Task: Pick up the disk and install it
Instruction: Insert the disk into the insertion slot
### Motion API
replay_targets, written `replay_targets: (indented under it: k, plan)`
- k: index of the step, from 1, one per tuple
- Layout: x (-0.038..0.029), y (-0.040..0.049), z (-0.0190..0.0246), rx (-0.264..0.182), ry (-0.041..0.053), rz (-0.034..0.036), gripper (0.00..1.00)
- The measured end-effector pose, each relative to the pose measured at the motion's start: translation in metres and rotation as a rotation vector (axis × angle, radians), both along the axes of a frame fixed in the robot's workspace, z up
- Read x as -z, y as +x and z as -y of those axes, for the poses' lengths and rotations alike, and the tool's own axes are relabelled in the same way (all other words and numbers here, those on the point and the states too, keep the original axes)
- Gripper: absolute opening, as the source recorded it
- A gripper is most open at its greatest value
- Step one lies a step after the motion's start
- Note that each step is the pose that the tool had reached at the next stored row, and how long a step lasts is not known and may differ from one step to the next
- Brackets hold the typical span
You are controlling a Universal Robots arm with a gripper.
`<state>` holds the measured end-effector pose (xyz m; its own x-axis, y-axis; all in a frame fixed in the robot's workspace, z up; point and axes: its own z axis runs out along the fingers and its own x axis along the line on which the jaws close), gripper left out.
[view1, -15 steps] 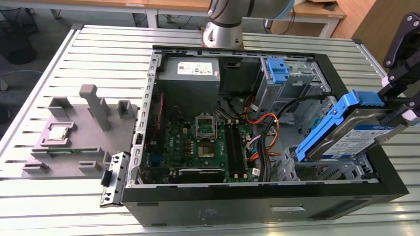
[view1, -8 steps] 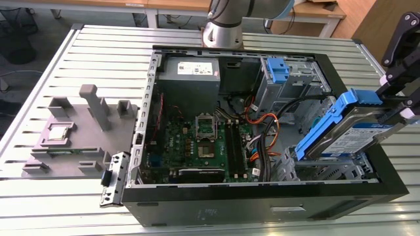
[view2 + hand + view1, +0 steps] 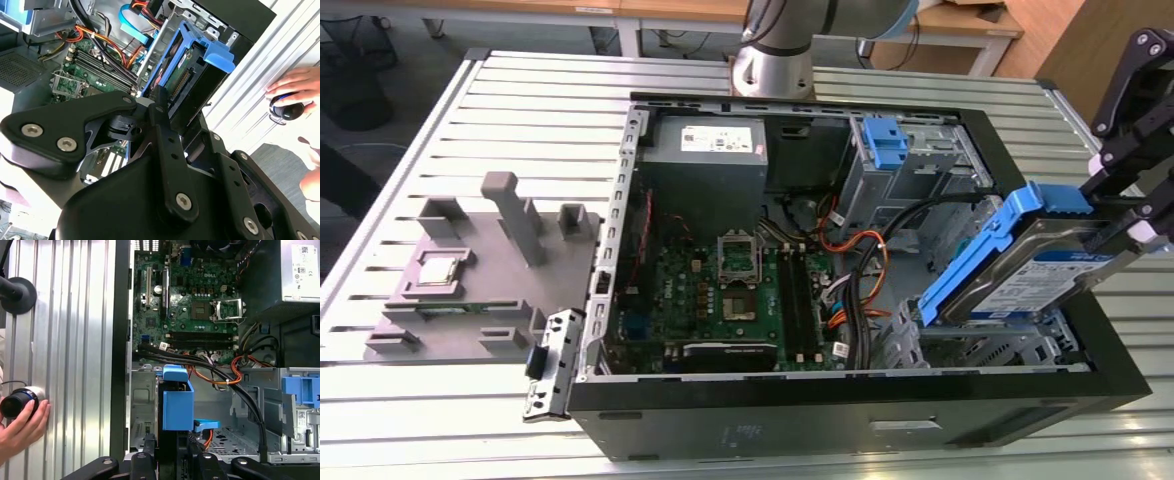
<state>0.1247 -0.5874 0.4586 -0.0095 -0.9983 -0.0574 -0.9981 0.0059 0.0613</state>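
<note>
The disk [image 3: 1027, 270] is a silver drive with a white-and-blue label in a blue carrier frame. It hangs tilted over the drive cage at the near corner of the open computer case [image 3: 854, 400], on the exterior view's right. My gripper [image 3: 1125, 228] is shut on its outer end. In the first wrist view the blue carrier of the disk [image 3: 177, 400] stands between my fingers [image 3: 149, 452], over the metal cage. In the second wrist view the disk [image 3: 185, 70] points down into the case past the gripper [image 3: 165, 107].
A motherboard [image 3: 720, 290], orange and black cables [image 3: 861, 260], a grey box with a white label [image 3: 707, 150] and another blue carrier [image 3: 887, 140] fill the case. A grey fixture [image 3: 467, 280] stands at the exterior view's left. A person's hand [image 3: 20, 425] rests on the slatted table.
</note>
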Motion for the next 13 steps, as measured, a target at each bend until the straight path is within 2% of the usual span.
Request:
replay_targets:
  k: [13]
  plan:
    - [0.0038, 0.0, -0.0034, 0.0, 0.0005, 0.0, 0.35]
